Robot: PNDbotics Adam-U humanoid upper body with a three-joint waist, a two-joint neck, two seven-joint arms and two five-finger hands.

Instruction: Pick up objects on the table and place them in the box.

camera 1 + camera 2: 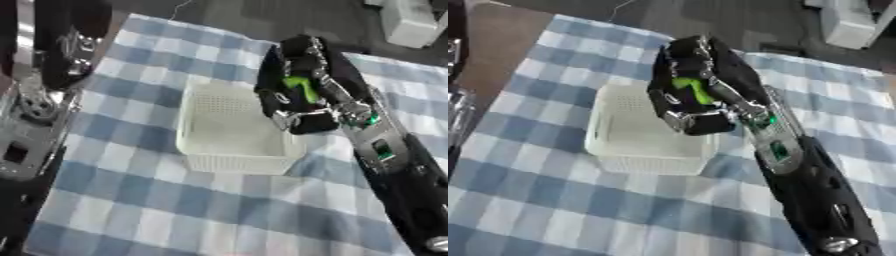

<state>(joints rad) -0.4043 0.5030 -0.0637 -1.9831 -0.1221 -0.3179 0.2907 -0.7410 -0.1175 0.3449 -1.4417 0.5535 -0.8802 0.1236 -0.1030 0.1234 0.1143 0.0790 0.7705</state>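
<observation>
While the left arm (39, 95) stands idle along the left edge of the blue and white checked cloth (131, 200) that covers the worktop, its hand cannot be made out apart from the silver joints, so whether its fingers are straight or curled I cannot tell. Next to the right sits the white perforated plastic box (229, 131), a shallow rectangular basket on the cloth, and what shows of its floor holds nothing. Over the box's right-hand rim hangs the right hand (697, 95), its black fingers (667, 102) curled around a small bright green object (302, 87), of which only a narrow strip shows between them. That strip runs roughly from upper left to lower right in both views, so the thing's long axis seems to lie along the palm, though most of it is covered.

The relation that matters is this: the green object is inside the grasp, and the box lies just below and to the left of it, with the fingertips over the box's right wall. By my judgement the pick is done and the step in hand is the release; a short shift leftward would put the object plainly over the open floor before the fingers uncurl. The right hand is the nearer one by far.

No brand, label or legible writing shows on the box, the cloth or the arms; a small green light glows on the right wrist (773, 120)
</observation>
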